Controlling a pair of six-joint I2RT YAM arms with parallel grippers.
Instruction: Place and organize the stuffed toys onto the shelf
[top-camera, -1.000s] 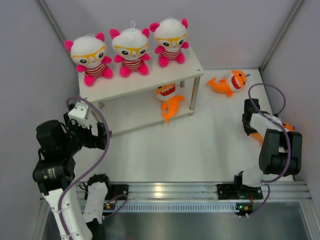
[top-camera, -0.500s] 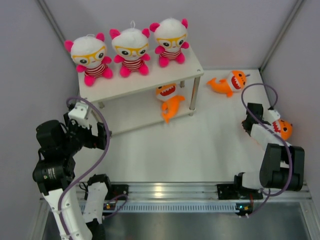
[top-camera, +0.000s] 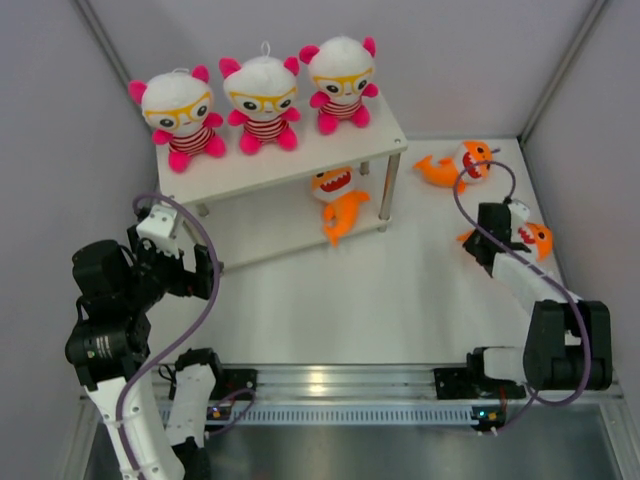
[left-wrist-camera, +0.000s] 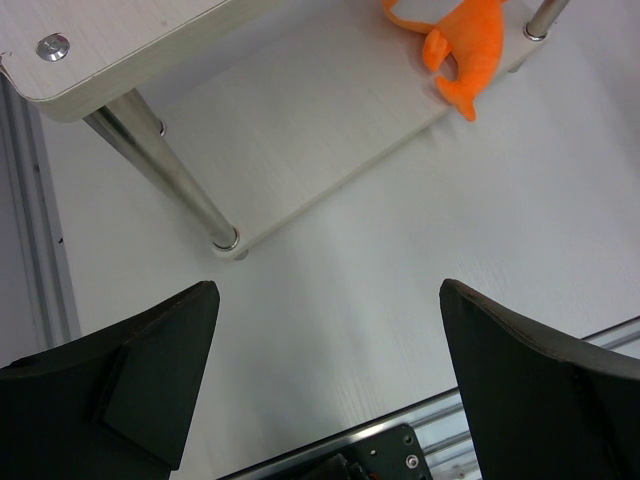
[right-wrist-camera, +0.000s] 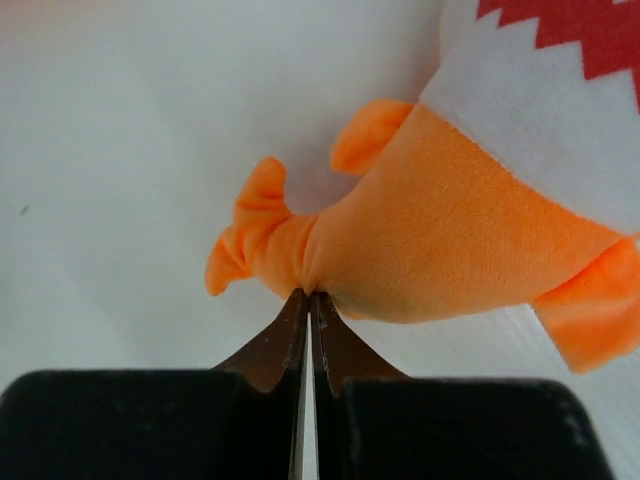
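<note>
Three white-headed bears (top-camera: 264, 100) with pink ears and yellow glasses sit in a row on the top tier of the white shelf (top-camera: 300, 165). One orange shark (top-camera: 338, 200) lies on the lower tier, its tail over the front edge; it also shows in the left wrist view (left-wrist-camera: 465, 50). A second shark (top-camera: 458, 165) lies on the table right of the shelf. My right gripper (top-camera: 492, 238) is shut on the body near the tail of a third shark (top-camera: 530, 238), seen close in the right wrist view (right-wrist-camera: 470, 230), with the gripper (right-wrist-camera: 308, 295) pinching its fabric. My left gripper (top-camera: 205, 272) is open and empty, near the shelf's left front leg.
The shelf's silver front-left leg (left-wrist-camera: 165, 170) stands just ahead of my left gripper (left-wrist-camera: 330, 300). Grey walls close in the table on the left, back and right. The metal base rail (top-camera: 330, 380) runs along the near edge. White table surface lies between the shelf and the rail.
My right gripper has carried the held shark left and a little farther back, away from the right wall. The left arm and the other toys have not moved.
</note>
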